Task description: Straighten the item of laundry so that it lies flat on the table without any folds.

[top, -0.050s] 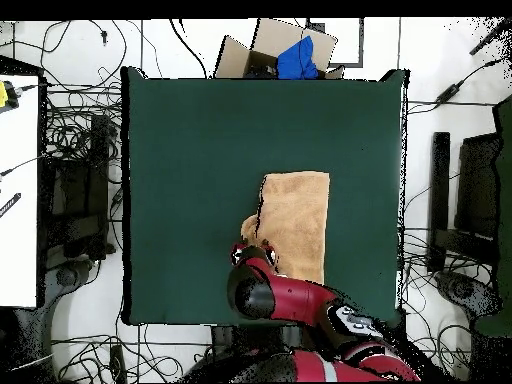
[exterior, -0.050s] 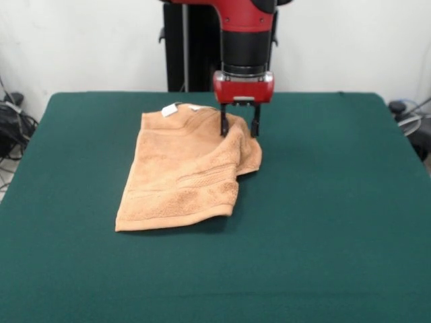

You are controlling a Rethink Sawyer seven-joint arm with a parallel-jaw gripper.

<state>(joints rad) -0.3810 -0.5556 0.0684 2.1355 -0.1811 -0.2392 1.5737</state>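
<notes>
In the front view the towel [exterior, -0.050s: 185, 171] lies a little left of centre on the green desk [exterior, -0.050s: 337, 222], folded over on itself. Its lower edge, with a woven border band, runs across the lower left of the cloth, and a second band crosses the middle. Small white tags [exterior, -0.050s: 170, 110] sit at its upper left corner, and a bunched flap sticks out at the right side beneath the arm.

The gripper [exterior, -0.050s: 238, 126] comes down from the top of the frame — a red block under a black and red arm, with two dark fingers [exterior, -0.050s: 223, 122] pointing down. The fingers are spread, one tip on the towel's upper right part and the other at or just past its right edge; whether any cloth is caught between them cannot be told.

The overhead view gives what the front view does not: the towel [top, -0.050s: 297, 222] as a tall narrow rectangle, right of centre and toward the bottom of the desk [top, -0.050s: 190, 150], with its lower end close to the desk's bottom edge. A small lobe of cloth pokes out at its lower left, just beside the arm [top, -0.050s: 300, 300]. Here the gripper shows at the end of the arm's red body — the fingers are only just visible. At the top edge, beyond the desk, stands a cardboard box [top, -0.050s: 262, 45] with something blue [top, -0.050s: 297, 58] in it.
</notes>
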